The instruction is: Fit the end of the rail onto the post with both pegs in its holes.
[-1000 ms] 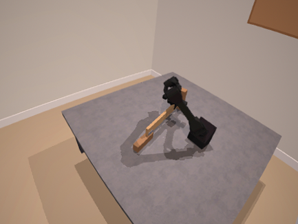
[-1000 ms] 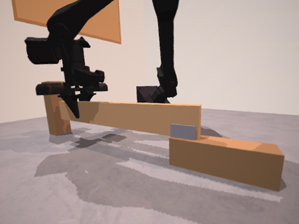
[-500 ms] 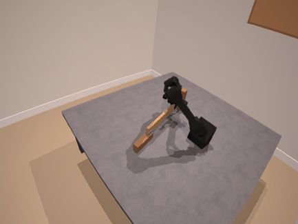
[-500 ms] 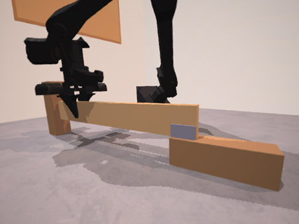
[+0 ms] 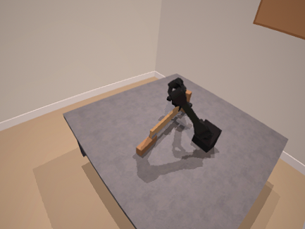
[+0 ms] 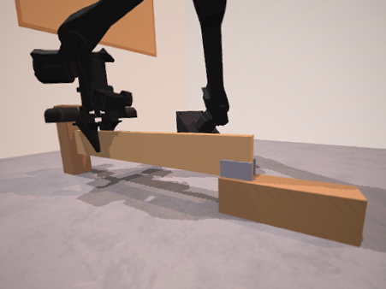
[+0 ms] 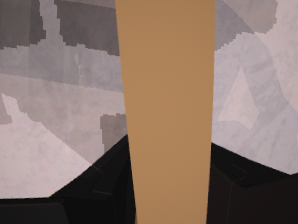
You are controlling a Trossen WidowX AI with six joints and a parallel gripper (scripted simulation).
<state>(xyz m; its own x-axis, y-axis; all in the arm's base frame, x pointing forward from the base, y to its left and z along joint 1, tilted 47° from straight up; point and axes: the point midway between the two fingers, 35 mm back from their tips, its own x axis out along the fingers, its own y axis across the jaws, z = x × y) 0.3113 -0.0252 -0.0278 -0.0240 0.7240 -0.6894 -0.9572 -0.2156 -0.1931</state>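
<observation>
Grey table (image 6: 109,250), footboard block (image 6: 291,205), short post (image 6: 72,154) (upright), arm base (image 5: 207,136)

one long wooden rail (image 6: 169,150). one short wooden post (image 6: 72,154) at its end. one low wooden block (image 6: 295,204) under the other end, with one small grey bracket (image 6: 236,169) on top of it. one black robot arm (image 6: 213,62) on one square black base (image 5: 207,136). two black fingers, one on each side of the rail in the wrist view. one grey tabletop (image 5: 185,181). one orange panel (image 6: 78,13) on the wall. pegs: hidden, cannot be counted.
</observation>
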